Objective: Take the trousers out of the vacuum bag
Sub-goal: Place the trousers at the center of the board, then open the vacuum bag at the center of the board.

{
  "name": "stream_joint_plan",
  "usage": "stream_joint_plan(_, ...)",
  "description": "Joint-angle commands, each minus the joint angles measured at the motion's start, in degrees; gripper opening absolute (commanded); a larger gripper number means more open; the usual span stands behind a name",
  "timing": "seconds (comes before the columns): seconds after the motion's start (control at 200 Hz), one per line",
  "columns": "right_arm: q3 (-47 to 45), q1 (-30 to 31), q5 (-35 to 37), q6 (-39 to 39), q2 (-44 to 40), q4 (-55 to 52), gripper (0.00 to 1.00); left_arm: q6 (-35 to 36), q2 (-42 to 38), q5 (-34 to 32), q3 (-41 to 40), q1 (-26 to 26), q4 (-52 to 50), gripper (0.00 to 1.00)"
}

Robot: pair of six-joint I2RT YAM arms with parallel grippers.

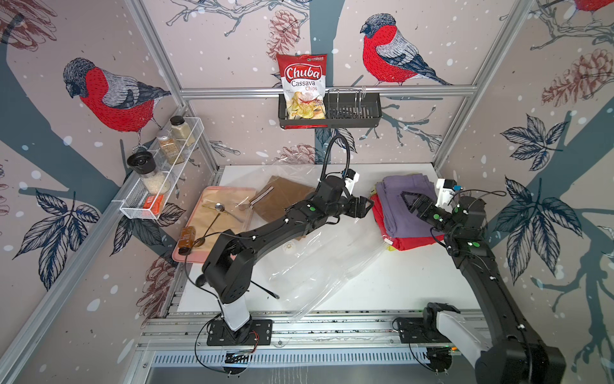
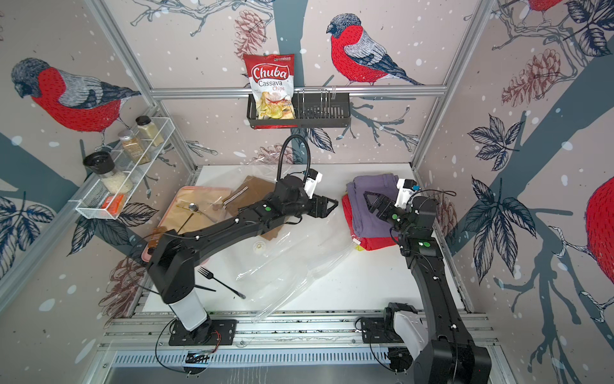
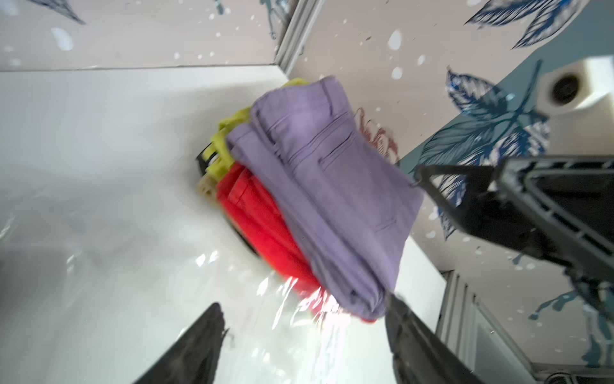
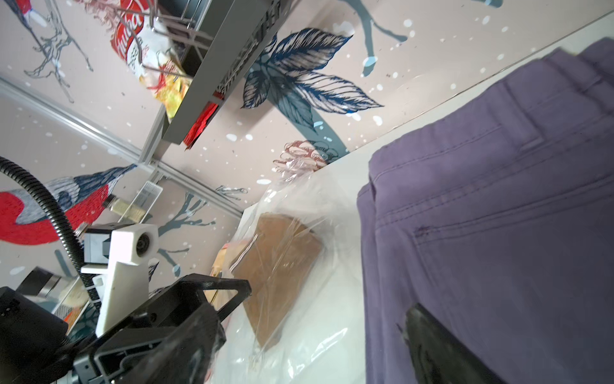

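Note:
A stack of folded trousers lies at the table's back right, with purple trousers (image 1: 395, 221) (image 2: 363, 221) (image 3: 332, 166) (image 4: 498, 232) on top. Under them are red trousers (image 1: 415, 241) (image 3: 259, 212), then yellow-green trousers (image 3: 226, 133) and a black edge. Mustard-brown trousers (image 1: 282, 199) (image 2: 255, 192) (image 4: 279, 266) lie inside the clear vacuum bag (image 1: 315, 262) (image 2: 285, 262), spread over the table's middle. My left gripper (image 1: 365, 206) (image 2: 332, 204) (image 3: 305, 301) is open beside the stack's left edge, over the bag. My right gripper (image 1: 407, 199) (image 2: 368, 197) (image 4: 299, 319) hangs open above the purple trousers.
A pink tray (image 1: 186, 259) at the left holds a spoon and a brown bottle. A black fork (image 2: 219, 282) lies near the left arm's base. A chips packet (image 1: 302, 86) stands in a black basket (image 1: 352, 113) on the back wall. A wire spice rack (image 1: 159, 173) hangs at the left.

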Motion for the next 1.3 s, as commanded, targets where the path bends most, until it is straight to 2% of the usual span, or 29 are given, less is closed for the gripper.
stream_joint_plan(0.0, -1.25, 1.76, 0.18, -1.26, -2.68, -3.87, 0.89, 6.21, -6.75, -8.82, -6.97, -1.73, -4.4, 0.94)
stream_joint_plan(0.09, -3.42, 3.49, 0.09, -1.03, -5.79, -6.15, 0.9, 7.75, -12.23, -13.74, -11.87, -4.82, -7.29, 0.97)
stream_joint_plan(0.245, -10.37, 8.36, -1.43, 3.49, -13.11, -7.01, 0.9, 8.19, -17.49, -28.39, -15.38, -13.26, -14.23, 0.98)
stream_joint_plan(0.39, -14.77, 13.55, 1.84, 5.05, -18.8, -9.66, 0.91, 5.66, -18.04, -32.72, -17.8, -18.37, -18.24, 0.98)
stream_joint_plan(0.505, -15.99, 15.94, 3.78, 4.32, -21.47, -13.53, 0.91, 4.38, -15.31, -38.99, -17.27, -23.99, -23.21, 0.98)
stream_joint_plan(0.67, -17.91, 16.96, 4.87, 4.5, -24.45, -16.16, 0.91, 0.68, -9.87, -41.12, -15.07, -28.55, -27.3, 0.98)
stream_joint_plan(0.825, -18.83, 17.14, 4.35, 5.28, -26.36, -16.46, 0.91, -2.93, -4.27, -46.46, -12.77, -30.24, -31.49, 0.99)
stream_joint_plan(0.96, -19.52, 17.21, 3.34, 4.88, -27.04, -17.44, 0.91, -6.05, 1.7, -48.4, -9.46, -30.33, -35.25, 0.98)
stream_joint_plan(1.066, -19.88, 17.42, 3.25, 4.76, -28.66, -18.78, 0.91, -7.88, 4.39, -49.37, -7.53, -30.33, -37.5, 0.88)
stream_joint_plan(1.296, -22.11, 17.46, -0.36, 5.48, -32.34, -20.14, 0.91, -9.51, 3.74, -48.31, -6.04, -28.45, -37.68, 0.51)
